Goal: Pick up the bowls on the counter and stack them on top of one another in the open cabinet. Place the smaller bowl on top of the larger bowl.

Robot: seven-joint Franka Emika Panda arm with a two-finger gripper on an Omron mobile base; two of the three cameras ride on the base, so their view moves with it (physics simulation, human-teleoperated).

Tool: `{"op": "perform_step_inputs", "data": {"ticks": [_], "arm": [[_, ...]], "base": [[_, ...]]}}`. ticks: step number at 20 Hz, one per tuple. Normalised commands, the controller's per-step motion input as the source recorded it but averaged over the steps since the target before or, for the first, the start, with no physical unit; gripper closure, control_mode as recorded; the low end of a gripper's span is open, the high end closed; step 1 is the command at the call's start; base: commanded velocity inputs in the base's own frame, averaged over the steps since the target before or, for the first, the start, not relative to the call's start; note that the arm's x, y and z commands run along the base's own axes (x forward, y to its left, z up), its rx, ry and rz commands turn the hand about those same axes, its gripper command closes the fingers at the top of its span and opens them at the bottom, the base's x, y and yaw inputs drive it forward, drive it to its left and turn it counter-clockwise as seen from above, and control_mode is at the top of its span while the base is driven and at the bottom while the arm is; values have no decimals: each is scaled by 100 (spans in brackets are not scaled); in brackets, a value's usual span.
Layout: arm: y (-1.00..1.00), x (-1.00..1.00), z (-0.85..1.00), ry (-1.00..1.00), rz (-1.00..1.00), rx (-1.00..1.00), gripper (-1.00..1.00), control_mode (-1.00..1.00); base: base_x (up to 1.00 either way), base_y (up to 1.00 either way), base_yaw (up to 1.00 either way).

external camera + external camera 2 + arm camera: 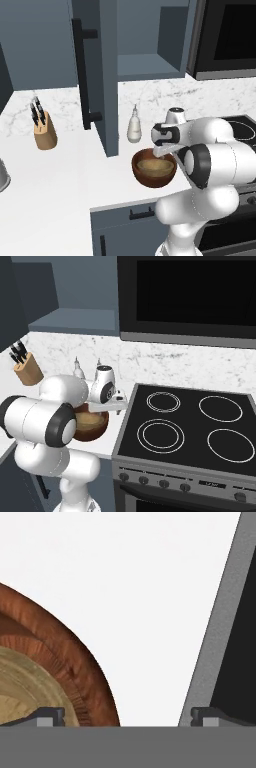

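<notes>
On the white counter [60, 175], next to the stove, stands the larger reddish-brown bowl [153, 180] [96, 432]. The smaller tan bowl [152, 165] [87, 418] rests inside it. My gripper [163, 150] [118, 405] hangs low over the brown bowl's stove-side rim and is open. In the hand view the gripper [127, 716] straddles that rim: one fingertip [51, 714] is over the tan bowl [20, 682], the other over the stove's edge, with the brown wall [75, 662] between them. The wall cabinet [145, 65] stands open above, its door [95, 75] swung out.
A tan knife block [45, 132] and a pale bottle [134, 125] stand near the backsplash. The black stovetop [190, 426] lies right of the bowls, under a dark microwave [190, 296]. A metal pot's edge [2, 176] shows at far left.
</notes>
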Motion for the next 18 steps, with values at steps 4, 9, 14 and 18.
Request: {"op": "perform_step_inputs", "data": {"ticks": [4,9,14,18], "arm": [[0,0,-12,0,0,0,-100,-100],[0,0,0,0,0,0,100,-100],[0,0,0,0,0,0,100,-100],[0,0,1,0,0,0,100,-100]], "base": [[0,0,0],[0,0,0],[0,0,0],[0,0,0]]}}
